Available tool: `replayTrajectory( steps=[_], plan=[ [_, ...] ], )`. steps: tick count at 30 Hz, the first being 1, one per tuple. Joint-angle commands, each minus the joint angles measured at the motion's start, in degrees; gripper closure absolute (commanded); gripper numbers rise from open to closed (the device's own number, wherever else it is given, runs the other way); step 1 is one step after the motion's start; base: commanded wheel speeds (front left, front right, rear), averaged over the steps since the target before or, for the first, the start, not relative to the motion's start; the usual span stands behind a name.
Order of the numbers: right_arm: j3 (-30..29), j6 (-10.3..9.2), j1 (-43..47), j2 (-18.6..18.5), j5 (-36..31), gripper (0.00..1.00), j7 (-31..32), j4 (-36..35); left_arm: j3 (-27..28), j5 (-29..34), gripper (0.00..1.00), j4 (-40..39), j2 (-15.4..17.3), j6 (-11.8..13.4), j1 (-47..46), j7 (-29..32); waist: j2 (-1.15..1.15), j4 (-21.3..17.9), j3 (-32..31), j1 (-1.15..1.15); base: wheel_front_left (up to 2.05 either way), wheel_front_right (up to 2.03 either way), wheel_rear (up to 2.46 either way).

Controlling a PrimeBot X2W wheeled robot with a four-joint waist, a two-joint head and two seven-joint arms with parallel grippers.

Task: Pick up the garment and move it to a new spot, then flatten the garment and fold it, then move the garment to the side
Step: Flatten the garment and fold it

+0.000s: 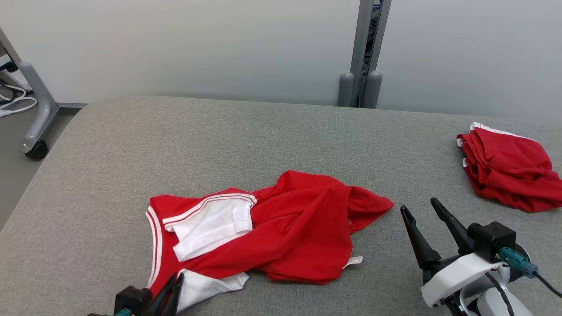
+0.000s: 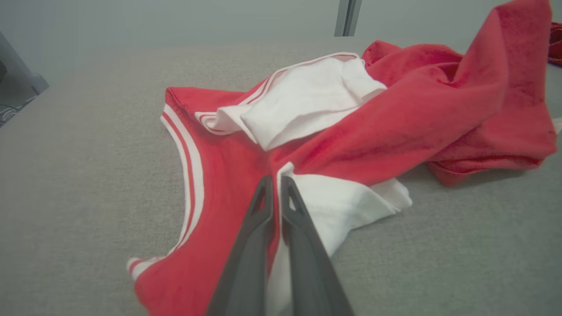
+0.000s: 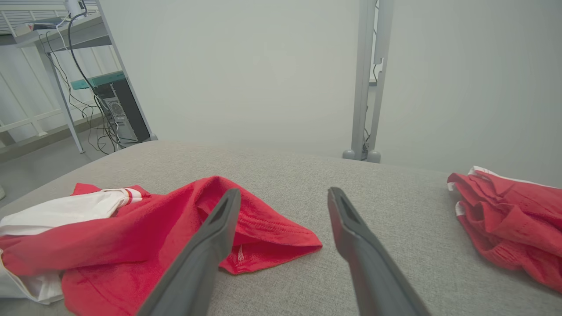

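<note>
The garment (image 1: 298,228) is a red top with white sleeves and striped trim, lying crumpled in the near middle of the grey padded table (image 1: 219,140). My left gripper (image 1: 175,281) sits at its near left corner, shut on the garment. In the left wrist view the fingertips (image 2: 276,180) pinch the cloth where red meets white, and folds of the garment (image 2: 395,123) run out from that spot. My right gripper (image 1: 419,208) stands open just right of the garment's right tip, above bare table. The right wrist view has the garment (image 3: 131,245) left of its spread gripper (image 3: 283,193).
A second red garment (image 1: 509,166) lies bunched at the table's far right edge, also in the right wrist view (image 3: 509,215). A grey post (image 1: 362,52) stands behind the table. A wheeled stand leg (image 1: 37,109) is on the floor at the left.
</note>
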Motion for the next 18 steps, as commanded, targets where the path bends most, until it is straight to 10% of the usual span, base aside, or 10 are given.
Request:
replayTrajectory(
  steps=[1, 3, 5, 6, 18],
  plan=[
    [0.0, -0.01, 0.5, -0.2, -0.1, 0.0, 0.0, 0.0, -0.3, -0.7, 1.0, 0.3, -0.1, -0.6, 1.0, 0.4, 0.0, 0.0, -0.1, 0.0, 0.0, 0.0, 0.0],
    [0.1, -0.01, 0.5, -0.3, 0.1, 0.0, 0.0, 0.1, -0.4, -1.2, 0.96, 0.4, 0.2, -1.1, 0.8, 0.4, 0.0, 0.1, -0.1, 0.0, 0.0, 0.0, 0.0],
    [0.0, -0.01, 0.5, -0.4, 0.2, 0.0, 0.0, 0.1, -0.5, -1.7, 0.19, 0.5, -0.1, -1.1, 1.1, 0.4, 0.0, 0.1, -0.1, 0.0, 0.0, 0.0, 0.0],
    [-0.1, -0.01, 0.5, -0.4, 0.2, 0.0, 0.0, 0.1, -0.3, -1.7, 0.0, 0.4, -0.2, -1.0, 1.2, 0.3, 0.0, 0.1, -0.1, 0.0, 0.0, 0.0, 0.0],
    [-0.5, -0.01, 0.5, -0.5, 0.0, 0.0, 0.0, 0.0, 2.7, -2.7, 0.0, -9.2, 0.3, -0.1, 3.5, -0.3, 0.0, 0.3, 0.2, 0.0, 0.0, 0.0, 0.0]
  ],
)
